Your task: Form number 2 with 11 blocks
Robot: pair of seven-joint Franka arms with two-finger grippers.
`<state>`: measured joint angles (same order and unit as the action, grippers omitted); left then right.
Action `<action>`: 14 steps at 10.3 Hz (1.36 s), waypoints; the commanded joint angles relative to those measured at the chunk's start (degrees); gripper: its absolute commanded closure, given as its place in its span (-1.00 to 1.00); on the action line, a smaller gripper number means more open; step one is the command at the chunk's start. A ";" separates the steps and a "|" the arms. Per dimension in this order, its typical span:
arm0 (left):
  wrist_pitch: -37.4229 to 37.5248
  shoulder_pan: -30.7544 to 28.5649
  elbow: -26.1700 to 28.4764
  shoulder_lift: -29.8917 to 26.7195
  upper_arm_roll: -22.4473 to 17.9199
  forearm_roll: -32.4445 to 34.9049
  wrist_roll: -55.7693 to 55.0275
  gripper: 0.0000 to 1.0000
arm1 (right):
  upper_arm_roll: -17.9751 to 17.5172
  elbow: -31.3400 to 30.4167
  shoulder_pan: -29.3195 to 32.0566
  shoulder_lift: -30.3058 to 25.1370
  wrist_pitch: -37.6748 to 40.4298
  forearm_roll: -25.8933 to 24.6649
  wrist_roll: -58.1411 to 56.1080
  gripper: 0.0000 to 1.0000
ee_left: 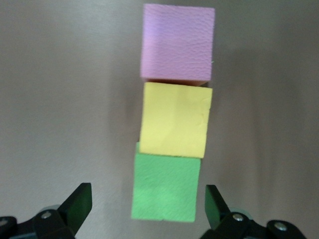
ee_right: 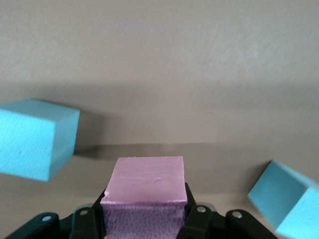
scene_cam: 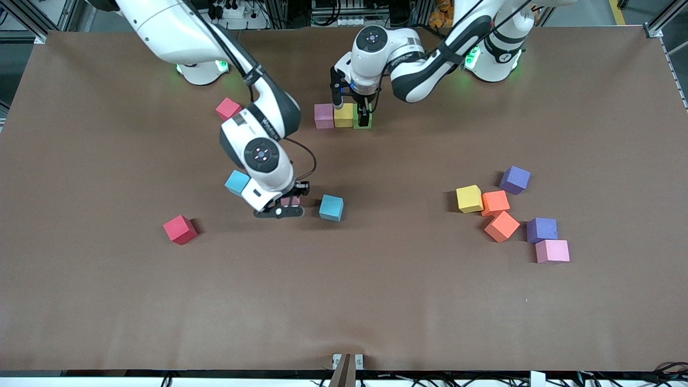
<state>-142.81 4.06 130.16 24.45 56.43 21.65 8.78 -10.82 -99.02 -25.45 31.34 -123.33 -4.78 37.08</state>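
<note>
Risk: right end effector pinching pink block between two blue blocks, could clip either. Left end effector spread around green block, could nudge started row.

A matte brown table cover fills the front view, and at six o'clock on its edge sits a small metal bracket holding a thin upright piece. Above the table's edge at eleven o'clock lies a white power strip with plugs in it, and at one o'clock is a heap of orange and yellow items, perhaps toys. A strip of yellow floor tape shows at two o'clock, and dark cables trail along the edge at five o'clock.
</note>
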 commanded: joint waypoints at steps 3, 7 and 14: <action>13.21 -23.43 -4.28 -1.25 15.88 1.38 -0.96 -1.00 | -1.83 -4.26 -4.95 -3.31 -3.40 -0.23 10.89 1.00; 26.26 -27.53 -17.47 0.42 8.21 1.72 -0.70 -1.00 | -2.19 -3.29 -10.57 -2.52 -7.16 1.61 16.00 1.00; 26.61 -25.24 -27.16 9.04 -3.77 10.59 8.53 -1.00 | -2.10 -1.18 -17.96 3.89 -12.54 1.53 20.93 1.00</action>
<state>-117.90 -23.30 104.79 33.19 53.89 30.05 16.53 -13.15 -101.71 -42.40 33.30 -135.56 -3.72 56.86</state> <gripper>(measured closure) 0.000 0.445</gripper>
